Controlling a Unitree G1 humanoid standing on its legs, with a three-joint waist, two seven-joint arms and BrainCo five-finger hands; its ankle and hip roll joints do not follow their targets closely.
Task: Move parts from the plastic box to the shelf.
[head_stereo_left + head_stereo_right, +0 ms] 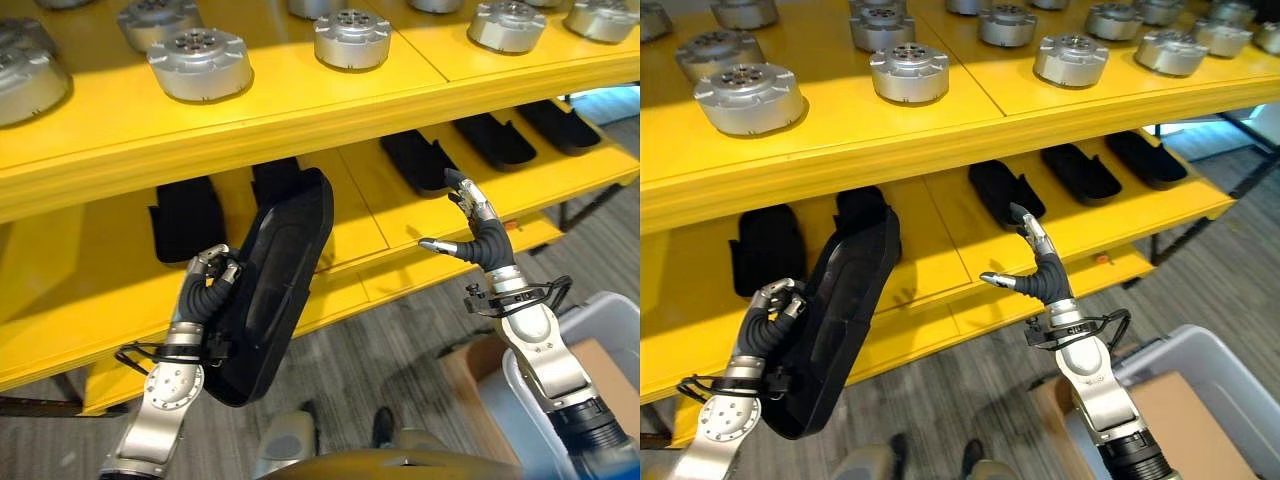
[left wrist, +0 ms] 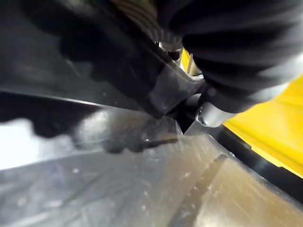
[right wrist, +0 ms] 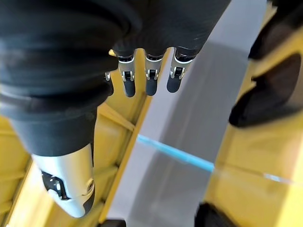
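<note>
A long black plastic part (image 1: 270, 285) stands tilted in front of the yellow shelf's lower level (image 1: 400, 215), its top near the shelf edge. My left hand (image 1: 207, 283) is shut on the part's left rim, fingers curled round it; the same black part (image 1: 835, 320) and left hand (image 1: 770, 315) appear in the right eye view. My right hand (image 1: 478, 232) hovers open to the right of the part, fingers straight, thumb spread, holding nothing; its fingers (image 3: 149, 78) hang free in the right wrist view. Several black parts (image 1: 418, 160) lie on the lower level.
Silver round motor housings (image 1: 200, 62) stand in rows on the upper shelf level (image 1: 300, 110). A grey plastic box (image 1: 1200, 375) with a cardboard piece (image 1: 1185, 425) inside sits on the floor at lower right. Grey carpet lies below the shelf.
</note>
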